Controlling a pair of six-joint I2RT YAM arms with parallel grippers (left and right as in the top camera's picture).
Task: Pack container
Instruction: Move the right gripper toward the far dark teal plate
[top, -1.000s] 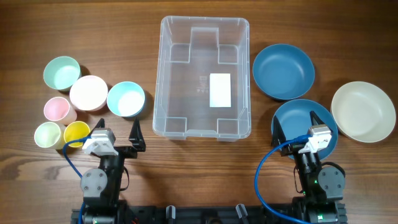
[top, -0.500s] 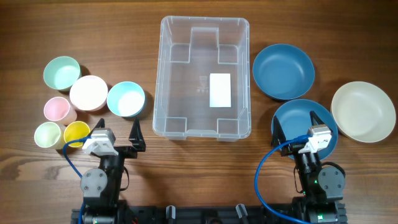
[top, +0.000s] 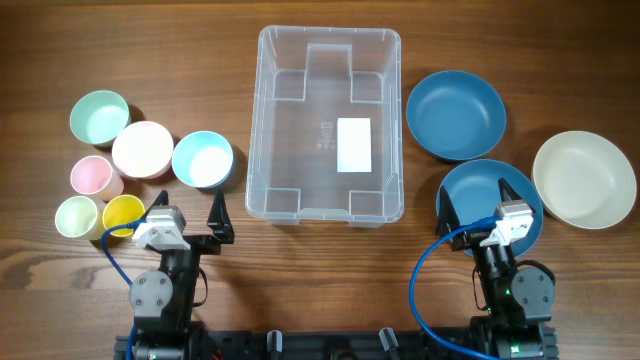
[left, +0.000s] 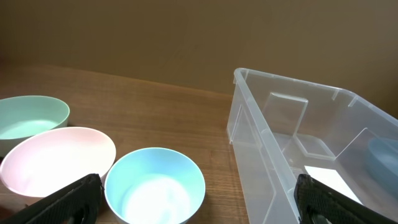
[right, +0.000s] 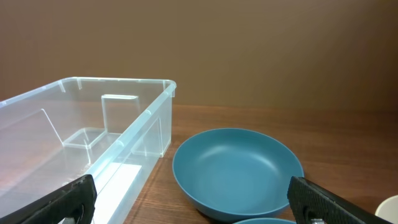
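At the near edge of the surface (top: 330, 270) the left gripper (top: 190, 212) and the right gripper (top: 477, 200) both have their jaws spread wide, with nothing between them. Seen from above, the left gripper's outer finger lies just beside a yellow cup (top: 122, 212), with a pale green cup (top: 75, 216) next to that one. The right gripper hangs over the near rim of a dark blue bowl (top: 470, 180).

Past the left gripper, a light blue bowl (top: 203, 160) stands closest to the container (top: 253, 150). A pinkish-white bowl (top: 142, 149) touches it on the outer side, a small pink cup (top: 90, 175) sits beside that bowl, and a mint bowl (top: 99, 117) stands farthest back. The container sits mid-surface between the two arms, open side up, its white label (top: 354, 144) showing on the base. A narrow strip of bare wood separates its left wall from the light blue bowl.

On the right, a second dark blue bowl (top: 455, 113) stands just beside the container's right wall and close behind the first one, and a cream bowl (top: 584, 180) sits out toward the right edge. Bare wood runs between the two arms in front of the container's near wall.
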